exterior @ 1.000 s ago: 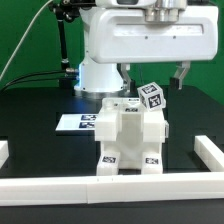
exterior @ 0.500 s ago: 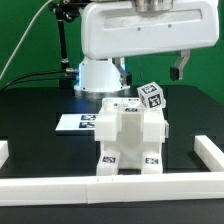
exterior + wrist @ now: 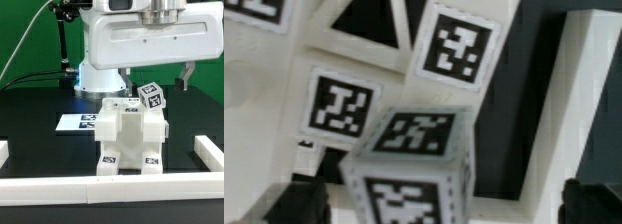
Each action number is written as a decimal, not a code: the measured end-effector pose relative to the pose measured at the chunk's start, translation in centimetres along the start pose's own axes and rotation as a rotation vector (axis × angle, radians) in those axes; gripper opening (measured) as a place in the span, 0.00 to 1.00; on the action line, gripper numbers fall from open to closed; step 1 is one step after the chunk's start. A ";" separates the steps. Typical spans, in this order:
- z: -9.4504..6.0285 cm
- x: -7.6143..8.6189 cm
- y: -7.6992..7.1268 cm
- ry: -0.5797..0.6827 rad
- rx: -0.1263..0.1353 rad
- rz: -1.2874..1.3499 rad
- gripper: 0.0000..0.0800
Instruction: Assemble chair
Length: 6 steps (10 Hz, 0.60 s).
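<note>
A small matte white plastic chair [image 3: 130, 140], built of blocky tagged parts, stands on a black table [image 3: 30, 120] near a low white rim wall [image 3: 60, 187]. The robot's two-finger gripper [image 3: 155, 81] hangs above it, spread wide and empty, over a tilted square white block [image 3: 152, 96]

The chair [image 3: 130, 135] looks like smooth white plastic with a matt finish that takes no shine. Its square tags [image 3: 345, 103] are flat black-and-white print, dull and paper-like. The tabletop [image 3: 40, 150] is black and matt. The marker board [image 3: 78, 122] is thin and white, with a flat finish. The low rim wall [image 3: 50, 187] along the tabletop's near edge is matt white too. The arm's casing [image 3: 150, 45] is smooth white plastic with a soft gloss. The fingers [image 3: 304, 200] of the hand [image 3: 157, 80] are dark and dull.
</note>
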<state>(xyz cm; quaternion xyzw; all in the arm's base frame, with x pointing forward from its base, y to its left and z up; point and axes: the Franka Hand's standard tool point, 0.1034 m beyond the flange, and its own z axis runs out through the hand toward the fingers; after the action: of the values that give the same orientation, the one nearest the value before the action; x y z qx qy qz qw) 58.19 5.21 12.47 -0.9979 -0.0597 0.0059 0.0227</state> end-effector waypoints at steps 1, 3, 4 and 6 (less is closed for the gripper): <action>0.1 -0.1 0.0 -0.002 0.000 0.004 0.81; 0.1 -0.1 0.1 -0.002 0.000 0.006 0.53; 0.1 -0.1 0.1 -0.002 0.000 0.006 0.53; 0.1 -0.1 0.2 -0.001 0.000 0.006 0.36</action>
<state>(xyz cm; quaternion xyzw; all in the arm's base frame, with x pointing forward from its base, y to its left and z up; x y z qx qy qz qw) 58.13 5.04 12.41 -0.9981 -0.0565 0.0066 0.0225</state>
